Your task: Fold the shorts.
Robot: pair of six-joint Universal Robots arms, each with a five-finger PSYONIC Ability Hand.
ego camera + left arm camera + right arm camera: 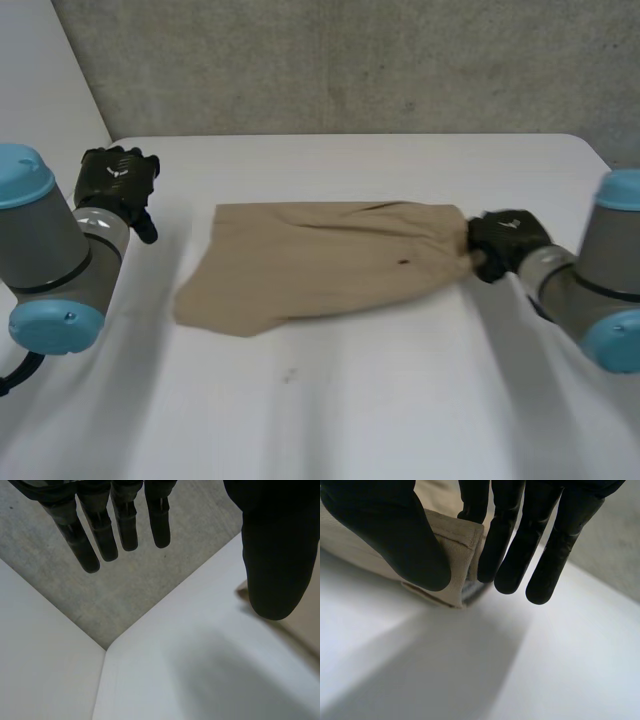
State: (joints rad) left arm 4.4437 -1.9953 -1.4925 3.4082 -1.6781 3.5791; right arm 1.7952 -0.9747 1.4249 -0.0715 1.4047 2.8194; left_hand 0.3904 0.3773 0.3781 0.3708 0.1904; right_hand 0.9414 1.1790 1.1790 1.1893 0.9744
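Tan shorts (320, 260) lie flat across the middle of the white table (330, 400), waistband end toward my right arm. My right hand (505, 243) is shut on that end: in the right wrist view the thumb (395, 535) and fingers (505, 535) pinch the bunched waistband (460, 560). My left hand (118, 180) hovers off the shorts' other side, above the table's far corner. Its fingers (115, 525) hang straight and apart from the thumb (275, 555), holding nothing. A strip of tan cloth (305, 625) shows beside that thumb.
A grey concrete wall (340, 60) runs behind the table. The table's far edge and corner (107, 650) lie under my left hand. A small dark speck (289, 376) marks the tabletop in front of the shorts.
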